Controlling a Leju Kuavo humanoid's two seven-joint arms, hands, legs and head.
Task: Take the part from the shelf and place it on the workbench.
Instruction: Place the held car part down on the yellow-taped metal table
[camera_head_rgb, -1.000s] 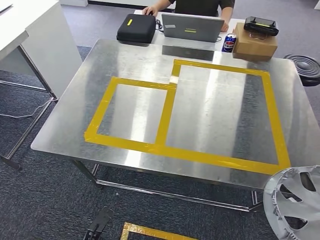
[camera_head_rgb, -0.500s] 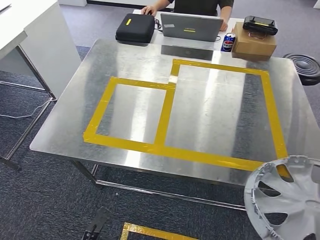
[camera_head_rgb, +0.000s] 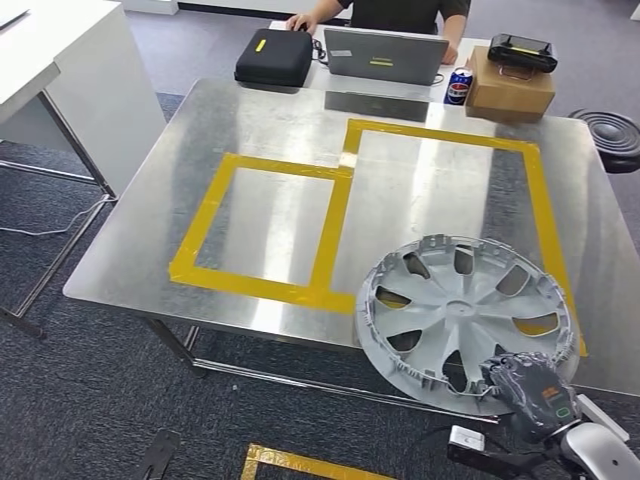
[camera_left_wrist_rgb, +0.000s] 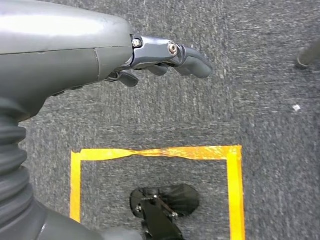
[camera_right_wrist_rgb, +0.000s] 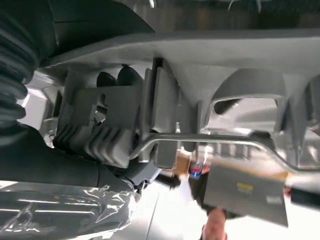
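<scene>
A silver wheel cover (camera_head_rgb: 462, 318) with several spokes hangs over the near right part of the metal workbench (camera_head_rgb: 287, 120), above the front strip of the larger yellow taped rectangle (camera_head_rgb: 445, 140). My right hand (camera_head_rgb: 528, 388) grips its near rim from below the table's front edge. The right wrist view shows the cover's ribbed back (camera_right_wrist_rgb: 211, 90) close up, with my right hand (camera_right_wrist_rgb: 94, 135) closed on its rim. My left hand (camera_left_wrist_rgb: 166, 57) hangs over the grey carpet, fingers straight and holding nothing.
A smaller yellow taped rectangle (camera_head_rgb: 264, 225) lies left on the bench. Behind it a person sits at a laptop (camera_head_rgb: 385, 55), beside a black case (camera_head_rgb: 273, 57), a can (camera_head_rgb: 457, 86) and a cardboard box (camera_head_rgb: 509, 90). A white table (camera_head_rgb: 53, 70) stands left, a black stool (camera_head_rgb: 615, 135) right.
The wheel cover has come up from the lower right corner and moved left and forward over the bench's front edge, carried by my right hand. The view shifted only slightly.
</scene>
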